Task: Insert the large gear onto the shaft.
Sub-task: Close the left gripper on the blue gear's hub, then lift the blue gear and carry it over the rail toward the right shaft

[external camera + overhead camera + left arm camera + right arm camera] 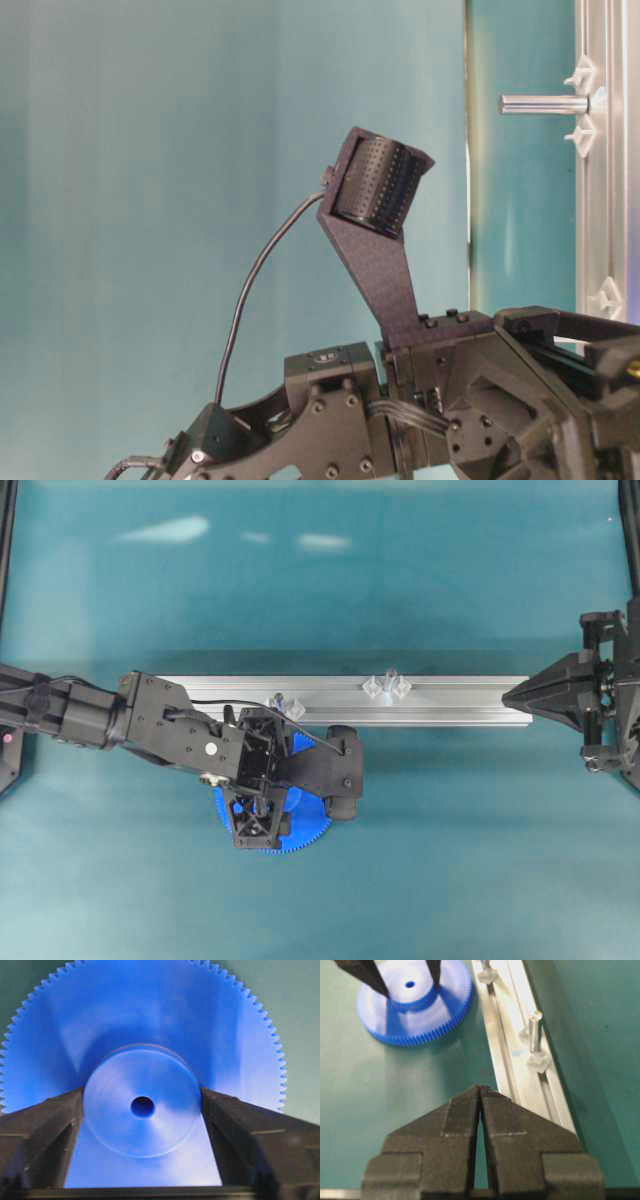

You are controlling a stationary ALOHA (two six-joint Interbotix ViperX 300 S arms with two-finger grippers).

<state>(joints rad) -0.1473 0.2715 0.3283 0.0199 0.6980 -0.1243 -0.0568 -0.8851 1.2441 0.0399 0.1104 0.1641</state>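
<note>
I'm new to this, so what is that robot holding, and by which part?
The left gripper has its jaws either side of the large gear's raised hub; a firm grip cannot be told. The right gripper holds nothing.

Matte black arms, bolted plates, thin black cable, perforated wrist camera housing (378, 186).

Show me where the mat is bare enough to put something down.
Free: the wide mat beyond the rail, and the near-right mat, between the rail, the gear and the right tool. Crowded: near-left, where the left tool straddles the gear's hub, and the rail around the shaft.
</note>
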